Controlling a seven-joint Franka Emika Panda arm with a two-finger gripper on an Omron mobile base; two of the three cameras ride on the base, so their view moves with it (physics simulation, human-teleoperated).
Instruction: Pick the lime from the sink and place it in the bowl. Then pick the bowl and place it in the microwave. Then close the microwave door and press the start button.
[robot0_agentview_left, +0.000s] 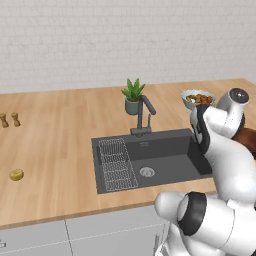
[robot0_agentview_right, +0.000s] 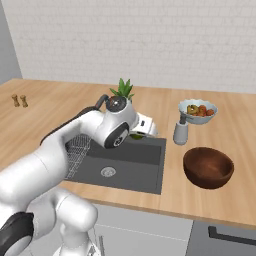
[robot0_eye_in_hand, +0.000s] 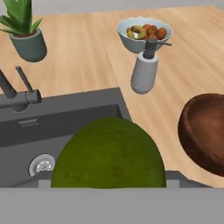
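The green lime (robot0_eye_in_hand: 109, 155) looms large at the bottom of the hand view and hides the finger tips. From the right base view a sliver of the lime (robot0_agentview_right: 136, 136) shows under the hand, raised over the sink's right back corner, with my gripper (robot0_agentview_right: 138, 134) shut on it. The dark grey sink (robot0_agentview_left: 165, 155) (robot0_agentview_right: 131, 167) (robot0_eye_in_hand: 57, 127) lies below. On the counter to the sink's right stands the reddish-brown wooden bowl (robot0_agentview_right: 208, 167) (robot0_eye_in_hand: 205, 131), with nothing inside it; the arm partly hides the bowl (robot0_agentview_left: 248, 138) in the left base view. The microwave and its door are out of view.
A grey soap dispenser (robot0_agentview_right: 180, 131) (robot0_eye_in_hand: 144, 72) stands between sink and bowl, with a pale bowl of food (robot0_agentview_right: 198, 110) (robot0_agentview_left: 197, 98) behind it. Faucet (robot0_agentview_left: 144, 117) and potted plant (robot0_agentview_left: 133, 97) sit behind the sink, a wire rack (robot0_agentview_left: 117, 165) in it. A yellow fruit (robot0_agentview_left: 16, 174) lies far left.
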